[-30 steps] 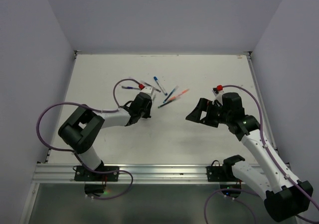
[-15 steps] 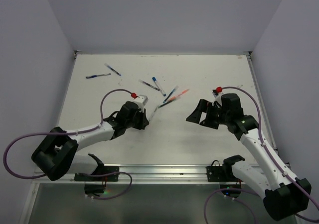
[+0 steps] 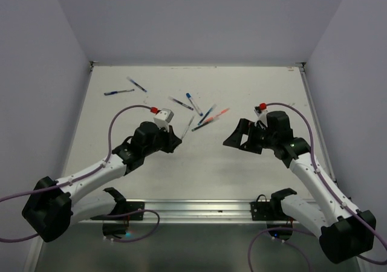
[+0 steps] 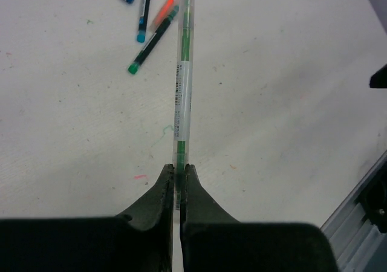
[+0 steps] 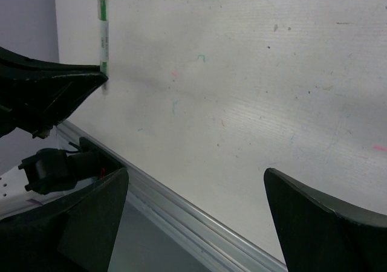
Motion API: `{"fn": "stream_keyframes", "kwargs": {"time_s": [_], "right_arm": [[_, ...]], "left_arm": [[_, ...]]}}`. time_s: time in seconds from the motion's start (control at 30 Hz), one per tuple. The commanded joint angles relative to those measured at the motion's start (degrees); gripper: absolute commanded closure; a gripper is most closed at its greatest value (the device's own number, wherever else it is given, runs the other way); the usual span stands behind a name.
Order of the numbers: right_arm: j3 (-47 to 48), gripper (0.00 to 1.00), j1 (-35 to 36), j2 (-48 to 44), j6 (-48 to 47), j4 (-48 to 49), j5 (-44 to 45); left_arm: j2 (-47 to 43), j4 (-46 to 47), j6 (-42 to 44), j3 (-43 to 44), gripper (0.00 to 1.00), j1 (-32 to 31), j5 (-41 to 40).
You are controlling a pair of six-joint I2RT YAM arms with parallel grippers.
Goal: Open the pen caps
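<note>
You've got a white table in front of you, boxed in by pale lilac walls: the back wall, the left wall and the right wall. An aluminium rail runs along the table's near edge, and a dull grey surface lies below it. In the left wrist view the tabletop looks scuffed, with a small teal squiggle, a pink streak lower down and faint specks scattered about. In the right wrist view the rail slants across the bottom of the picture.
</note>
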Motion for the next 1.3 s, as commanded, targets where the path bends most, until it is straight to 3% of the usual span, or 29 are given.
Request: {"fn": "stream_keyframes", "kwargs": {"time_s": [0.0,0.3,0.83,1.03,1.13,1.23,1.27], "right_arm": [[0.3,0.02,1.8,0.5,1.7,7.4,-1.4],[-0.4,0.32,13.9,8.7,10.5,24.7,4.9],[0.9,0.44,23.3,20.2,15.4,39.1,10.2],[2.0,0.47,25.1,22.9,15.8,40.3,12.0],[2.1,0.53,25.8,23.8,16.1,41.3,13.4],[2.1,0.66,25.9,24.6,16.5,42.0,14.1],[2.2,0.92,26.0,24.7,16.5,42.1,14.1]], "left_arm": [[-4.4,4.1,-1.3,-2.2,1.0,-0.1,4.4],[-7.7,9.4,-5.6,-6.6,1.0,-0.1,12.6],[-9.9,14.4,-8.5,-8.9,1.0,-0.6,18.4],[-9.8,15.8,-9.4,-9.0,1.0,-0.8,19.6],[-9.4,17.0,-10.0,-9.1,1.0,-0.8,20.2],[-9.0,18.1,-10.5,-9.3,1.0,-1.0,21.0],[-9.0,18.5,-10.6,-9.4,1.0,-1.1,21.4]]}}
